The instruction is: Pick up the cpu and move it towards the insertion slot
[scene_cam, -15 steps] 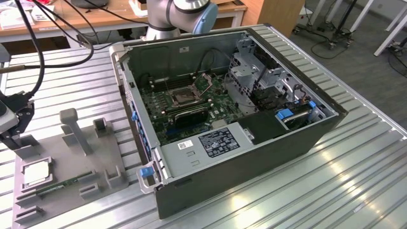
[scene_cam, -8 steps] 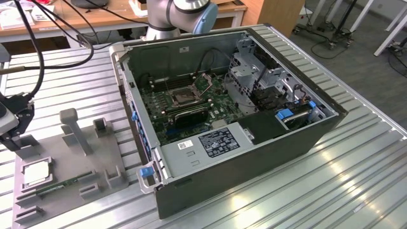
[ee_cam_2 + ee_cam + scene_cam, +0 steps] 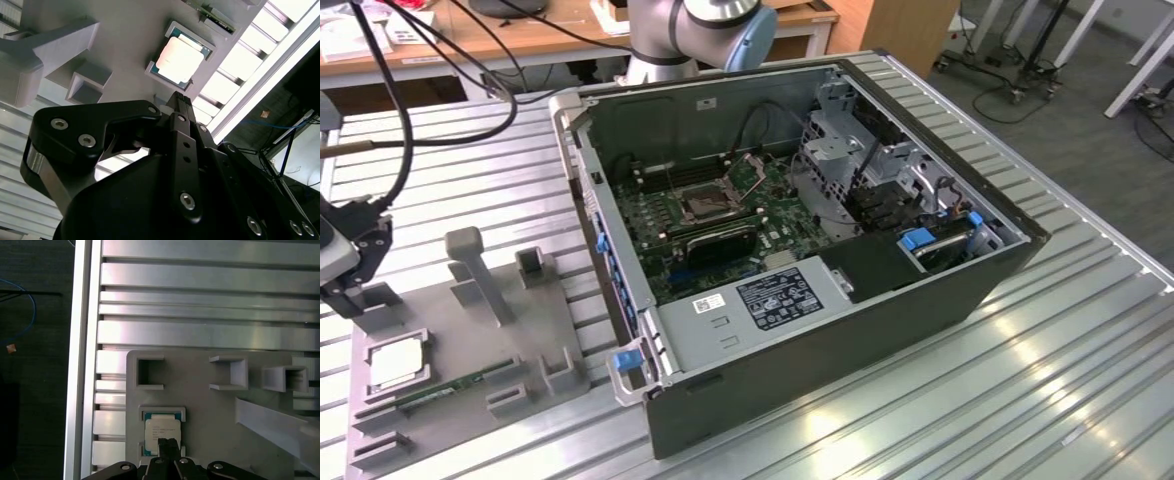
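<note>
The claw [image 3: 168, 441] hangs over the cpu [image 3: 161, 428], fingers together, gripping nothing. Its gray tray [image 3: 205, 410] lies on a ribbed metal counter [image 3: 200, 335] beside an open computer [image 3: 854, 330].

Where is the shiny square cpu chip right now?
The cpu sits in its pocket on the grey holder tray at the exterior view's left, beside the green memory stick, outside the open computer case.
</note>
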`<state>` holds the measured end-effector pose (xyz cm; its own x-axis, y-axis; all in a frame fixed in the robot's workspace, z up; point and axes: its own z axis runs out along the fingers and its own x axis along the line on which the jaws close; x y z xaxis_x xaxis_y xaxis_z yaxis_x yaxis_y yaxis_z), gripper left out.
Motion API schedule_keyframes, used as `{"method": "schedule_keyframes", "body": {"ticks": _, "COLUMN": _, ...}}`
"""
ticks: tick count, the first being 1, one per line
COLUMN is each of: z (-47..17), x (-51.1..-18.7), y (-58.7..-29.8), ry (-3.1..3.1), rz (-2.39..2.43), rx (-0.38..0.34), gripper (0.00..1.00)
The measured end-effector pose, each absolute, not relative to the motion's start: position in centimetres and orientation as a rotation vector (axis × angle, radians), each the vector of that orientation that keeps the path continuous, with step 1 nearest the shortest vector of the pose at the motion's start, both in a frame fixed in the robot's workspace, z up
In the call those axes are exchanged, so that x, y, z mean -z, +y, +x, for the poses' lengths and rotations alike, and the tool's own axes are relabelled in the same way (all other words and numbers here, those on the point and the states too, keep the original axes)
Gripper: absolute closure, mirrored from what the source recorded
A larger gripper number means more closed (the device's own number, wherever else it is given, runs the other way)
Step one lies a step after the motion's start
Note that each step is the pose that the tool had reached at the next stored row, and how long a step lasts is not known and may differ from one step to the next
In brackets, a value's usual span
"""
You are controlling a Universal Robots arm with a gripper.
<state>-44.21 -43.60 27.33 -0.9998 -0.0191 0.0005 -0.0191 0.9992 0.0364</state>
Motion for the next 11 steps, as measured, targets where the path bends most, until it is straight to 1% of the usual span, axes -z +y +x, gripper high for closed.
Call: {"method": "schedule_keyframes", "body": {"ticks": 11, "z": -44.21, "x": -27.00, "y": -43.60, "ry": -3.140, "rz": 0.030, "rx": 0.057, "gripper": 0.89}}
